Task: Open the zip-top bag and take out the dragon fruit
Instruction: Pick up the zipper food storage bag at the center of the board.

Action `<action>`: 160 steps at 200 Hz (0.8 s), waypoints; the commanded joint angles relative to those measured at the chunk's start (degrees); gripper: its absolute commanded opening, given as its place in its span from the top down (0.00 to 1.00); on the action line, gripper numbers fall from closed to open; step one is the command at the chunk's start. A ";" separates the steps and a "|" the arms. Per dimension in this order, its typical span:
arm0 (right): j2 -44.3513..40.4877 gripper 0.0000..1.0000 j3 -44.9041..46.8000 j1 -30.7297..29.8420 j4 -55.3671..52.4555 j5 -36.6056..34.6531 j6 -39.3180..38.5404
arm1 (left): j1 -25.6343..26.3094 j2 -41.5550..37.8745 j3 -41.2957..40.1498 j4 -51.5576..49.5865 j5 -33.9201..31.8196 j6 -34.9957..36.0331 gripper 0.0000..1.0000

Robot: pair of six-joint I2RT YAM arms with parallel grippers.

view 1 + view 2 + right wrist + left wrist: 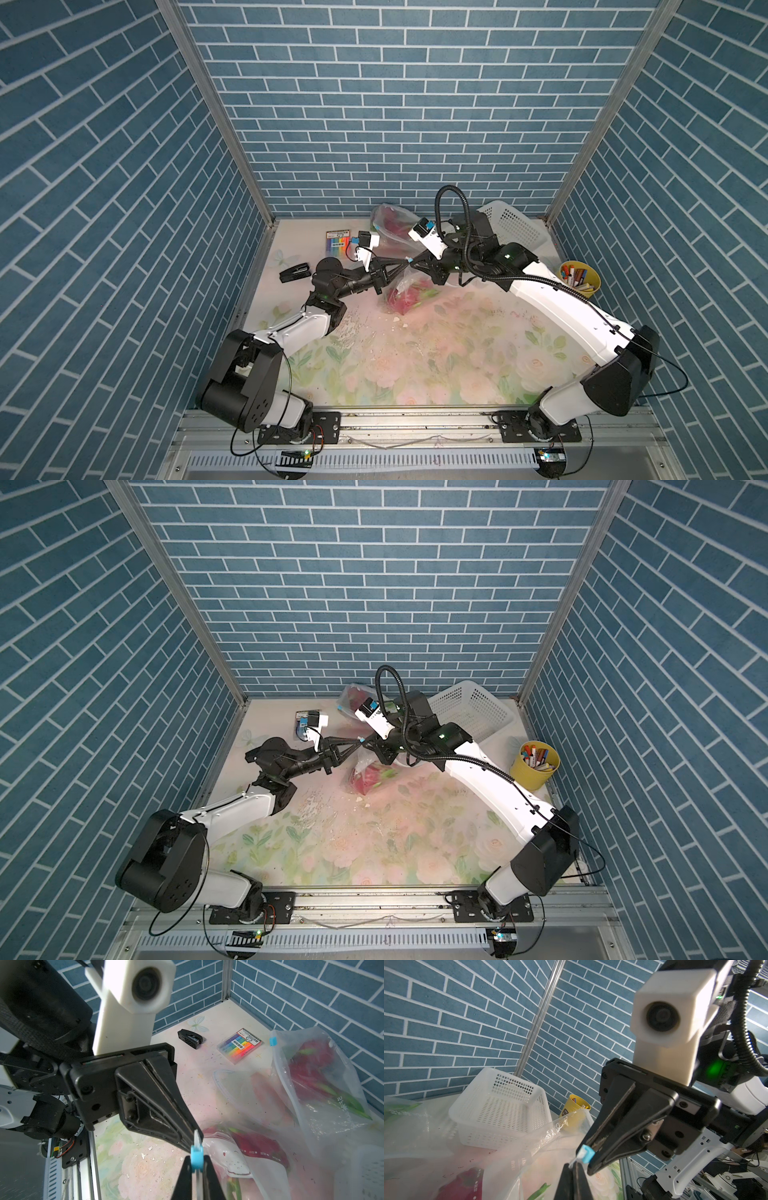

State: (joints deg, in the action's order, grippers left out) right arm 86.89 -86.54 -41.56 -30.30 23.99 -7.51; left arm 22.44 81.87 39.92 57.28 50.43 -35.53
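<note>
Holds rim of bag [400,284] in closed left claw [572,1168], blue slider [586,1152] in closed right claw [196,1162]. Dragon fruit [404,306] inside bag, down on surface [415,365] (heavy, probably). Thin, slick film; best gripped at stiff rim.

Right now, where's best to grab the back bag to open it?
Probably its blue slider: it stands proud at the top corner of the back bag, on the highlighters side. Come from above, jaws across the zip; the film below looks slack.
</note>
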 commanded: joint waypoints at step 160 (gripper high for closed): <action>-1.17 0.99 -1.29 -0.01 -3.27 -3.30 -2.25 | -0.93 3.82 1.51 17.05 3.22 -10.79 0.53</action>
State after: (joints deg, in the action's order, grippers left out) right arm 86.67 -86.41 -41.71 -32.80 20.18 -7.97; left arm 21.56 82.94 40.07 66.41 51.94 -41.52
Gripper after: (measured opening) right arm 0.099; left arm 0.483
